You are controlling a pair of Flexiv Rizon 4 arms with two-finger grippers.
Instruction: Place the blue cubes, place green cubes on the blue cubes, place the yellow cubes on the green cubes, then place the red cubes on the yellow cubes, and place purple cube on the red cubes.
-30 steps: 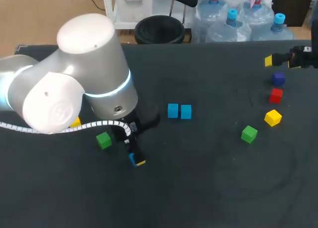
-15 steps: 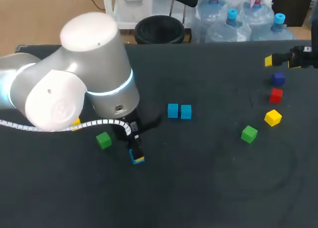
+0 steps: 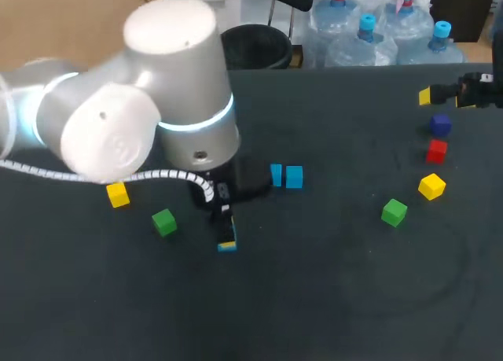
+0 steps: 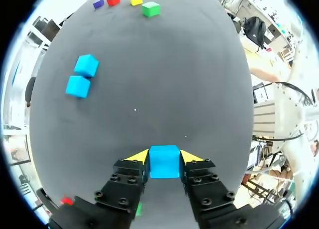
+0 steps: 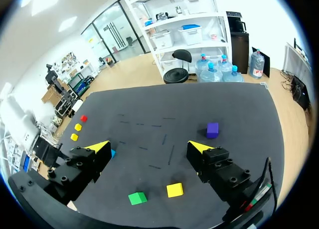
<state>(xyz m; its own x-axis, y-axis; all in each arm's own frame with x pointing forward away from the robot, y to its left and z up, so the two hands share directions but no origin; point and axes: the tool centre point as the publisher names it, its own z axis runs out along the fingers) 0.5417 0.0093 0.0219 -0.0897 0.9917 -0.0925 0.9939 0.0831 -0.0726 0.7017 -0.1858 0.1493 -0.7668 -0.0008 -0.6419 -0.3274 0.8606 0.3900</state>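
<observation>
Two blue cubes point(image 3: 292, 177) sit side by side near the middle of the worktop point(image 3: 330, 298). A third blue cube point(image 4: 164, 161) is clamped between the left fingers point(image 4: 138, 157), down close to the worktop and nearer the robot than that pair. A green cube point(image 3: 164, 222) and a yellow cube point(image 3: 118, 194) lie to its left. The right fingers point(image 5: 99, 148) stand wide apart, holding nothing, at the far right edge, near the purple cube point(image 3: 440, 125) and red cube point(image 3: 436, 151).

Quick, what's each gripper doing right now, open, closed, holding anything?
Left gripper: closed on a small blue cube.
Right gripper: open, holding nothing.
</observation>
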